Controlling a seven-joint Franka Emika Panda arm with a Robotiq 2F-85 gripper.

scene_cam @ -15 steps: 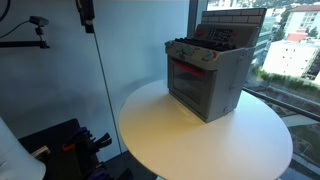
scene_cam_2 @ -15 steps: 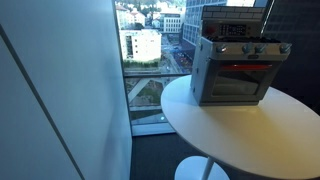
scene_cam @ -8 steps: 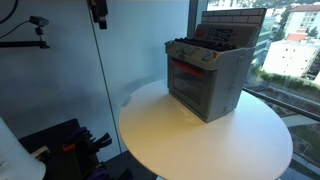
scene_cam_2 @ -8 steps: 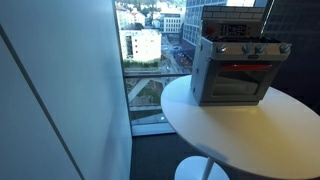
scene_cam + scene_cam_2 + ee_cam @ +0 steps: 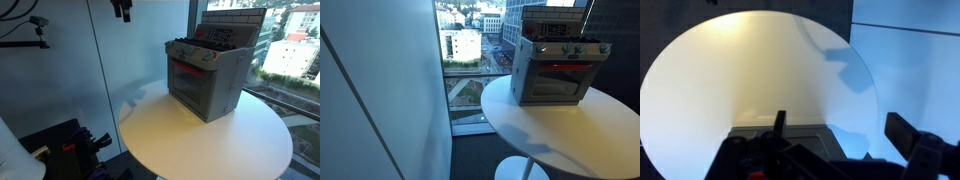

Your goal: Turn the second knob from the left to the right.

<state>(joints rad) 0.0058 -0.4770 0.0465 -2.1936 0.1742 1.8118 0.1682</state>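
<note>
A grey toy stove (image 5: pixel 207 75) with a red oven door handle stands at the far side of the round white table (image 5: pixel 190 140). It also shows in an exterior view (image 5: pixel 555 70). A row of small knobs (image 5: pixel 196 54) runs along its front top edge; single knobs can be told apart. My gripper (image 5: pixel 121 11) hangs high above the table's edge, well to the left of the stove and apart from it. In the wrist view my gripper (image 5: pixel 840 130) is open and empty, looking down on the table (image 5: pixel 740 70).
A large window with a city view is behind the stove (image 5: pixel 290 50). A white wall and a camera on a mount (image 5: pixel 38 22) are at the left. Dark equipment (image 5: pixel 70 145) sits on the floor beside the table.
My gripper has moved to the right along the top of the exterior view, toward the stove. The stove and table have not moved.
</note>
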